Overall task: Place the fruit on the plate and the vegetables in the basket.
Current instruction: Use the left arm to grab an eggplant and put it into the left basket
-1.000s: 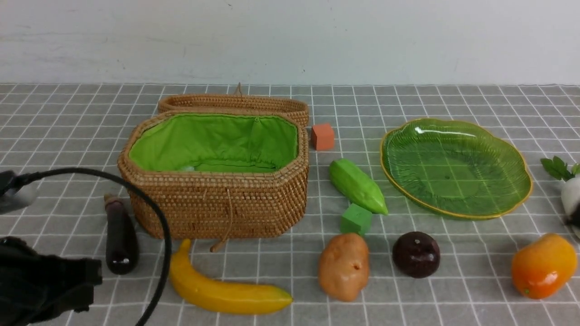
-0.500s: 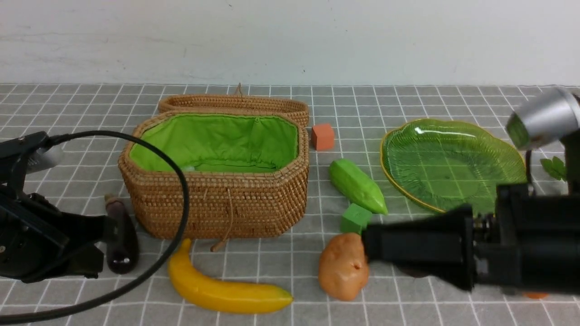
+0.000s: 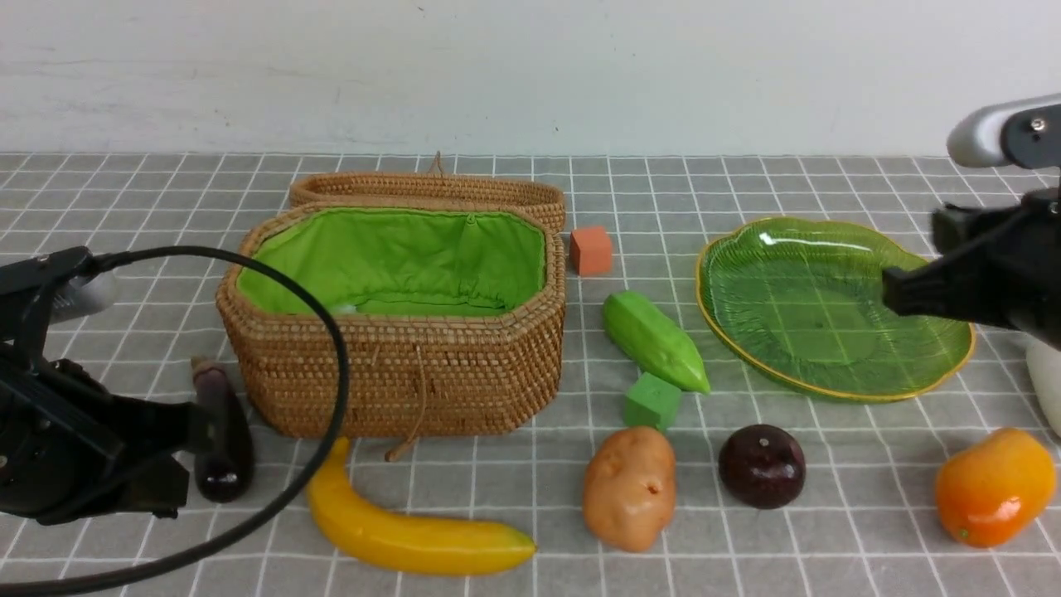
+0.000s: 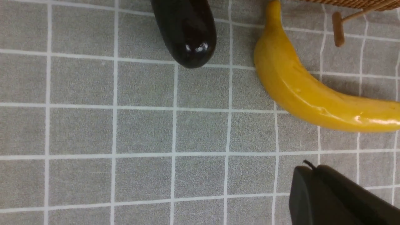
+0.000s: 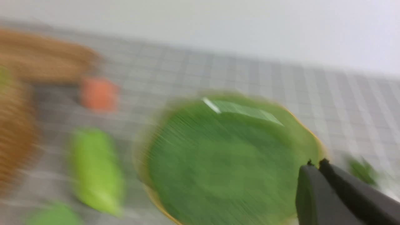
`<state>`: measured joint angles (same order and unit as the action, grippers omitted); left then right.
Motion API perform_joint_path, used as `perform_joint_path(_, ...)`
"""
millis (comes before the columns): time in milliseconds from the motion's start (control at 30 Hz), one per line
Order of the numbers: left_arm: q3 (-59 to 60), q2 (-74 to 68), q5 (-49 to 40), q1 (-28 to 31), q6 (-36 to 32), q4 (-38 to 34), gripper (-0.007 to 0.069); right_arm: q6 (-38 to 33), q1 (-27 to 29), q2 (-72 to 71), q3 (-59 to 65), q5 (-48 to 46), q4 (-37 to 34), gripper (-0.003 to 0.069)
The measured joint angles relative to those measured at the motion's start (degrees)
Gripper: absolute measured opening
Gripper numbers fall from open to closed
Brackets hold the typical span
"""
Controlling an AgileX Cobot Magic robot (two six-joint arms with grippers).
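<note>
Front view: seeing left claw (image 3: 199, 424) pressed together, pinching nothing, hanging just beside the slim dark purple toy eggplant (image 3: 225, 464) lying on the table (image 3: 829, 182), left of the octagonal woven wicker basket (image 3: 390, 381). Reading its long axis as front-to-back. Right claw (image 3: 891, 292), likewise pressed together, hovering in front of the green glass plate (image 3: 746, 340). Judging left arm nearer.

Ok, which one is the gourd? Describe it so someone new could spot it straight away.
Find the wicker basket and the green plate; the gourd lies flat between them. It is long, ridged and pointed, unlike the small green cube just in front of it and the orange cube behind.
</note>
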<state>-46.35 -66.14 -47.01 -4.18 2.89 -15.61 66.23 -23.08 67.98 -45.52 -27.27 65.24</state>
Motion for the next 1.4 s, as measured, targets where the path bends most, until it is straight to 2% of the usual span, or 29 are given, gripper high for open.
perform_joint_path(33,0.00,0.00,-0.06,0.00,0.00,0.00,-0.0013,-3.51,0.10,0.29,-0.62,-1.08,-3.60,0.0024)
perform_joint_path(67,0.00,0.00,-0.04,0.00,0.00,0.00,-0.0013,-17.54,0.30,1.16,-3.55,-10.22,-17.33,0.0024)
perform_joint_path(133,0.00,0.00,-0.04,0.00,0.00,0.00,-0.0013,-29.79,0.30,1.64,-6.55,-19.18,-29.19,0.0024)
perform_joint_path(167,0.00,0.00,-0.04,0.00,0.00,0.00,-0.0013,-38.16,0.30,1.64,-8.63,-24.18,-37.67,0.0024)
perform_joint_path(267,0.00,0.00,-0.18,0.00,0.83,0.13,-0.0013,-47.62,0.30,0.12,-10.28,-28.60,-47.98,0.0024)
perform_joint_path(400,0.81,1.13,0.88,0.00,4.47,1.81,-0.0013,-53.71,0.20,-4.68,-10.68,-31.39,-58.72,0.0025)
perform_joint_path(600,2.90,1.80,8.14,0.00,9.68,5.00,-0.0012,-65.76,0.20,-13.41,-10.68,-29.42,-74.20,0.0027)
perform_joint_path(700,3.04,0.21,11.24,0.00,9.98,5.28,0.0006,-70.26,0.20,-15.14,-10.75,-27.89,-78.05,0.0028)
perform_joint_path(800,3.04,-3.86,15.85,0.00,10.15,5.48,0.0105,-76.37,0.20,-16.08,-10.75,-26.86,-82.51,0.0032)
perform_joint_path(1000,3.04,-14.21,24.53,0.00,10.20,5.54,0.0413,-80.99,0.20,-16.08,-10.75,-26.65,-85.80,0.0034)
perform_joint_path(1033,3.04,-15.31,26.12,0.00,10.20,5.81,0.0454,-81.12,0.20,-16.08,-10.75,-26.61,-85.80,0.0034)
perform_joint_path(1067,3.04,-15.58,26.46,0.00,10.20,5.95,0.0454,-81.12,0.20,-16.08,-10.75,-26.61,-85.86,0.0034)
perform_joint_path(1133,3.04,-18.20,30.16,0.00,10.20,6.88,0.0533,-81.12,0.20,-16.08,-10.75,-26.61,-86.07,0.0034)
perform_joint_path(1267,3.04,-21.87,35.05,0.00,10.20,9.30,0.0587,-81.12,0.20,-16.08,-10.75,-26.84,-86.37,0.0034)
perform_joint_path(1400,3.04,-25.03,39.10,0.00,10.20,11.50,0.0578,-81.12,0.20,-16.08,-10.75,-27.82,-86.91,0.0034)
